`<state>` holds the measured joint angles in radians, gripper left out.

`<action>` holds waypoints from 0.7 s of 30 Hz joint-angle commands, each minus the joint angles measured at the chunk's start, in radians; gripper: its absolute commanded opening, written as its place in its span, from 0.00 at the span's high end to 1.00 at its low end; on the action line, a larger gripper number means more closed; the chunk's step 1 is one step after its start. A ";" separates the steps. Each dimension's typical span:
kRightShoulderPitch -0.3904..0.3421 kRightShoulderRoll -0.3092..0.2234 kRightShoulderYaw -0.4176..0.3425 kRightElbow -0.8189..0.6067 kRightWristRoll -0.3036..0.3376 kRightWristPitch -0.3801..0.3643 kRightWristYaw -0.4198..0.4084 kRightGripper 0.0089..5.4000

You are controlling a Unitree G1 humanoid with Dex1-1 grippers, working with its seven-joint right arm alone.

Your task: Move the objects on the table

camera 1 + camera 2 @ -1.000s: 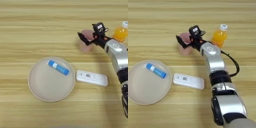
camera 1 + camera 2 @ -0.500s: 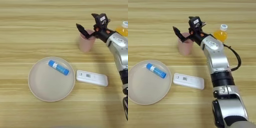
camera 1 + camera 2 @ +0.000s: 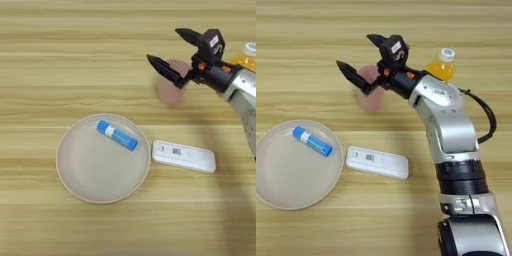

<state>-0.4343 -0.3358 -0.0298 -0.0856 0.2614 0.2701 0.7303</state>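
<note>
With the right gripper [image 3: 368,56] hanging jaws spread wide, note the pink cup [image 3: 370,92] sits just below them, upper centre of frame, on the surface [image 3: 306,30].

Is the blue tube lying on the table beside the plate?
No, the blue tube lies inside the plate, near its upper rim.

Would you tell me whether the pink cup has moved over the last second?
No: the pink cup has stayed in place, left of the juice bottle.
</note>
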 commanded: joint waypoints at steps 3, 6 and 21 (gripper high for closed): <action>-0.005 -0.068 -0.027 -0.165 0.099 0.057 0.055 0.00; 0.031 -0.094 -0.030 -0.220 0.129 0.084 0.085 0.00; 0.335 -0.135 0.212 -0.376 0.057 0.111 0.153 0.00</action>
<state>-0.0940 -0.4515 0.1612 -0.4282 0.3492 0.4234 0.9020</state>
